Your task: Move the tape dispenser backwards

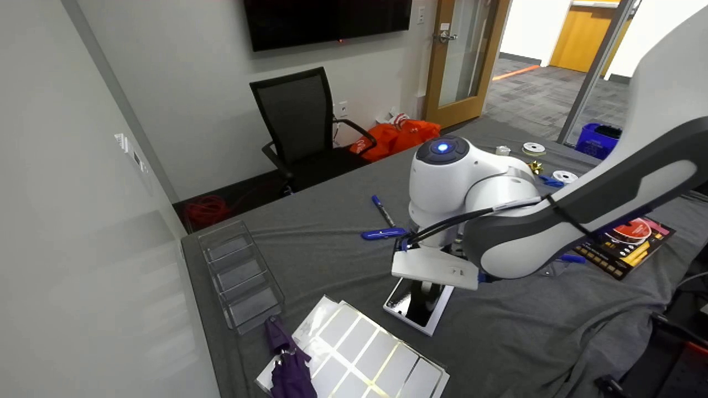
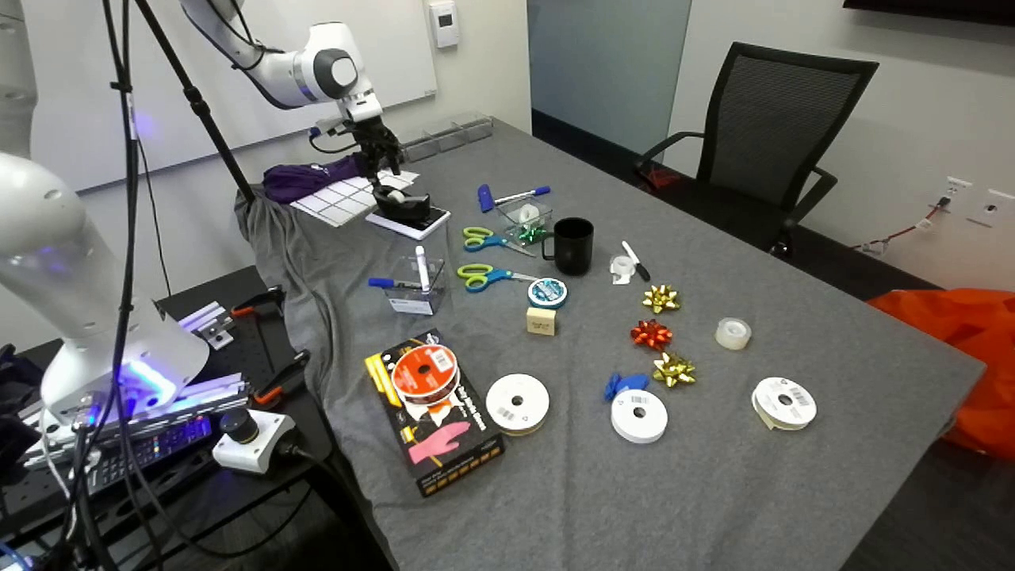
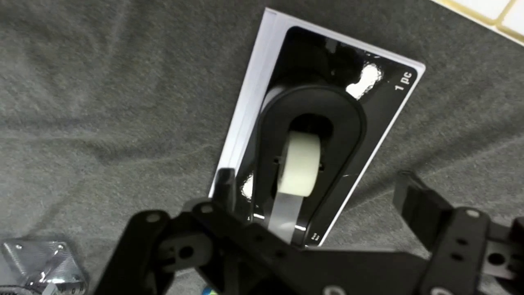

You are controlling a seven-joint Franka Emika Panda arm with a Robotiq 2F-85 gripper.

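The tape dispenser [image 3: 346, 119] is black and rounded, with a whitish tape roll in its middle. It lies on a flat black box with a white frame [image 3: 391, 94]. In an exterior view the dispenser [image 2: 406, 208] sits on the box [image 2: 424, 230]; in an exterior view it [image 1: 425, 303] is mostly hidden by the wrist. My gripper [image 3: 317, 188] is open and empty, pointing down above the dispenser. In the wrist view one finger is left of the dispenser, over the box edge, and the other is right, over the cloth. The gripper [image 2: 386, 173] also shows in an exterior view.
White label sheets [image 1: 359, 354] and a purple umbrella [image 1: 290, 359] lie near the box. A clear tray [image 1: 240, 276], blue-handled tool [image 1: 383, 234], scissors [image 2: 488, 275], pen holder [image 2: 412, 295] and black mug [image 2: 572, 246] stand around. Several tape and ribbon rolls lie farther off.
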